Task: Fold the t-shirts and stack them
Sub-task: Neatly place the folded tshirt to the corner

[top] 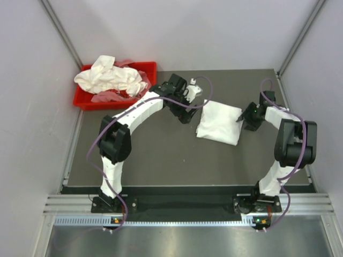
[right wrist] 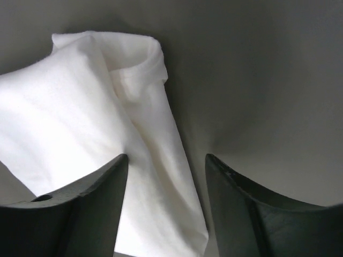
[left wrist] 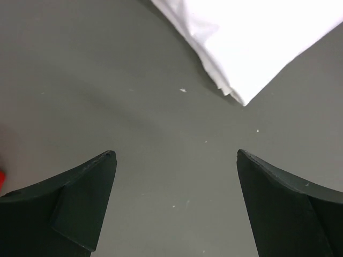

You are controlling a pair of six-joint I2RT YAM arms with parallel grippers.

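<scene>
One folded white t-shirt (top: 220, 123) lies flat on the dark table, right of centre. Several crumpled white t-shirts (top: 111, 76) are heaped in the red bin. My left gripper (top: 185, 115) is open and empty just left of the folded shirt. In the left wrist view it (left wrist: 174, 155) hangs over bare table, with a corner of the shirt (left wrist: 257, 37) beyond the fingertips. My right gripper (top: 244, 121) is open at the shirt's right edge. In the right wrist view it (right wrist: 166, 156) straddles that edge of the shirt (right wrist: 69, 107), one finger over cloth and one over table.
The red bin (top: 149, 68) stands at the back left corner of the table, with some pink cloth under the white shirts. Grey walls close in the left, right and back sides. A metal rail runs along the near edge by the arm bases.
</scene>
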